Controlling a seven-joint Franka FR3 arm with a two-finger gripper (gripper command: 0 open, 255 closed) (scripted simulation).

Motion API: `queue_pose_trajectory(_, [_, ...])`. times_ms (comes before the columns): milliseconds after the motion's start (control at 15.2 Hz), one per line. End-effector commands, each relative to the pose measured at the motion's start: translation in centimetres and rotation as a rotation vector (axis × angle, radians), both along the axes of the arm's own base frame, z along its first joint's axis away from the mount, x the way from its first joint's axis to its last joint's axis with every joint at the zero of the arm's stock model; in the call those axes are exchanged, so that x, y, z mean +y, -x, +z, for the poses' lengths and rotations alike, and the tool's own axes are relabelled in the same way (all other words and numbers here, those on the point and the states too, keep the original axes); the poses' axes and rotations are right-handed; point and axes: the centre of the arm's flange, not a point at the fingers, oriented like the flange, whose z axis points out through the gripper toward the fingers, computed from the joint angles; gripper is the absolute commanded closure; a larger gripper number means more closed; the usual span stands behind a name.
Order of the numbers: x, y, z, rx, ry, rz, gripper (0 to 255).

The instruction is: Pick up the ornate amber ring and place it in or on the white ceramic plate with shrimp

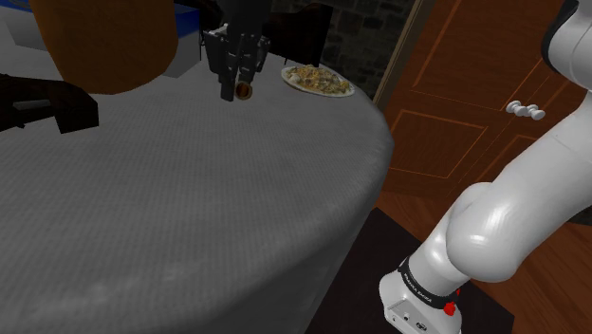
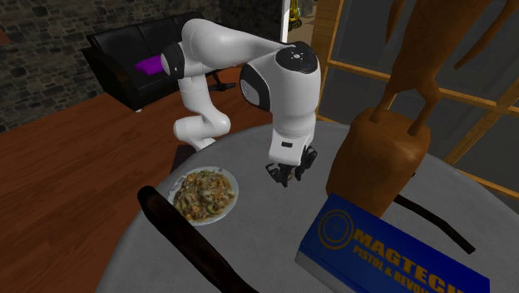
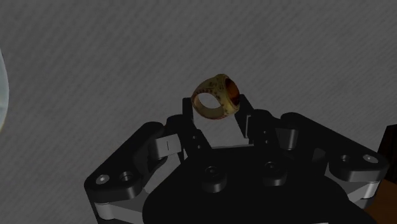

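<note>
Fingers clenched on the amber ring, held just above the grey desk at the shoulder view's upper centre, left of the plate of shrimp; this shallow fingertip grip may let the ring twist free in transit.

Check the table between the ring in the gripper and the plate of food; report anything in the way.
Nothing visible. The gripper holds the ring, and only bare grey table lies between it and the plate. The wooden statue and blue box stand on the gripper's other side.
</note>
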Motion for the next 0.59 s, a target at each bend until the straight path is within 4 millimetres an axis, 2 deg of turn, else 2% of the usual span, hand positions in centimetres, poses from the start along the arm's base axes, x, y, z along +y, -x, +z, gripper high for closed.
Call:
queue_pose_trajectory(0, [0.0, 0.0, 0.6, 0.003, 0.001, 0.001, 255])
queue_pose_trajectory(528, [0.0, 0.0, 4.8, 0.003, 0.001, 0.001, 255])
